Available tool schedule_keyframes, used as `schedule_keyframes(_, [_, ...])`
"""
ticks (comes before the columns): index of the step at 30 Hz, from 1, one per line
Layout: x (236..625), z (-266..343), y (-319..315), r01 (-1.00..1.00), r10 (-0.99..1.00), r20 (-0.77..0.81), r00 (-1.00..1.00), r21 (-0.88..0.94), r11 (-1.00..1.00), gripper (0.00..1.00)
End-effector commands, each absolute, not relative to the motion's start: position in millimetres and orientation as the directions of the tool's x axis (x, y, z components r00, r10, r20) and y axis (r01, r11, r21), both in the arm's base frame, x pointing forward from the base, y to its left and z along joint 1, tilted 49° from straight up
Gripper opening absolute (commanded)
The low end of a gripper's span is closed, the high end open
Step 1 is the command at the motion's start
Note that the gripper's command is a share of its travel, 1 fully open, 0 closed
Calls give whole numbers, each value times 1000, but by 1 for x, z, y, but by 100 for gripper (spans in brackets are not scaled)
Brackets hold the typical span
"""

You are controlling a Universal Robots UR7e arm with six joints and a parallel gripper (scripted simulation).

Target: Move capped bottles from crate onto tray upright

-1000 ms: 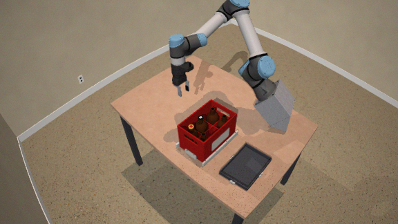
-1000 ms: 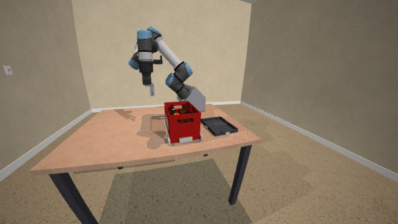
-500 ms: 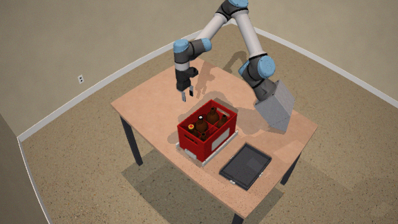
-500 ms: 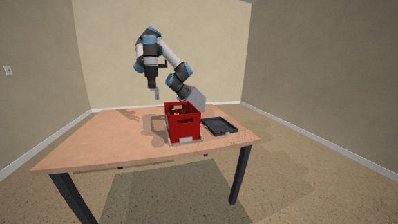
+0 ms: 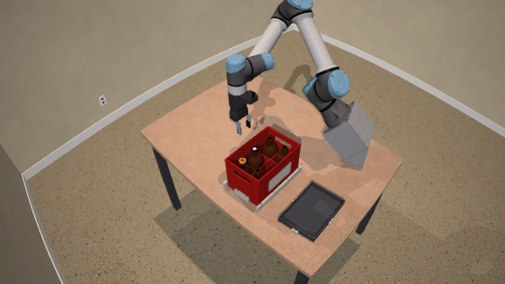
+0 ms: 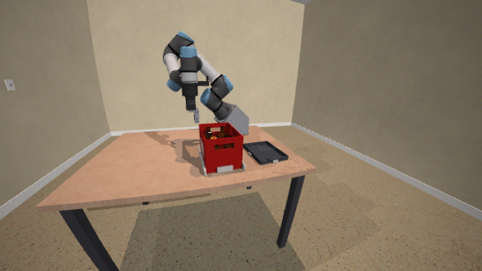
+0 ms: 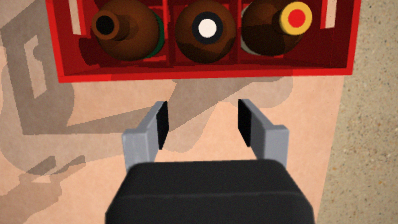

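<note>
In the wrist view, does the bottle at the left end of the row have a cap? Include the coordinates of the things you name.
No, that bottle [image 7: 134,32] shows a dark open mouth.

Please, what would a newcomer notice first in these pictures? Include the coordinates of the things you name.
The bright red crate [image 5: 245,188] [image 6: 222,156] [image 7: 200,75] with brown bottles, standing mid-table. Next, beside it, the black tray [image 5: 312,210] [image 6: 265,152], with nothing on it. Above the table, on the crate's other side, hangs the open tool [image 5: 243,126] [image 7: 203,114].
</note>
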State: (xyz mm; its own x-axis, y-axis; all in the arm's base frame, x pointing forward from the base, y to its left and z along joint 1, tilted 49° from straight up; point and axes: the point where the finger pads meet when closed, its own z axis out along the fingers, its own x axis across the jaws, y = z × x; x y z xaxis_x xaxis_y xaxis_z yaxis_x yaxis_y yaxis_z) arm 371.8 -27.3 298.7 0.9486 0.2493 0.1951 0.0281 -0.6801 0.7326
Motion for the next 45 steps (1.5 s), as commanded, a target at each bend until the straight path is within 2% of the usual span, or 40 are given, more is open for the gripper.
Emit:
schedule_keyframes(1, [373,284,-20,27,250,197,948,733,-679,100])
schedule_keyframes(21, [375,259,-5,27,250,197,948,733,-679,100])
schedule_keyframes(45, [376,259,-3,27,250,197,948,733,-679,100])
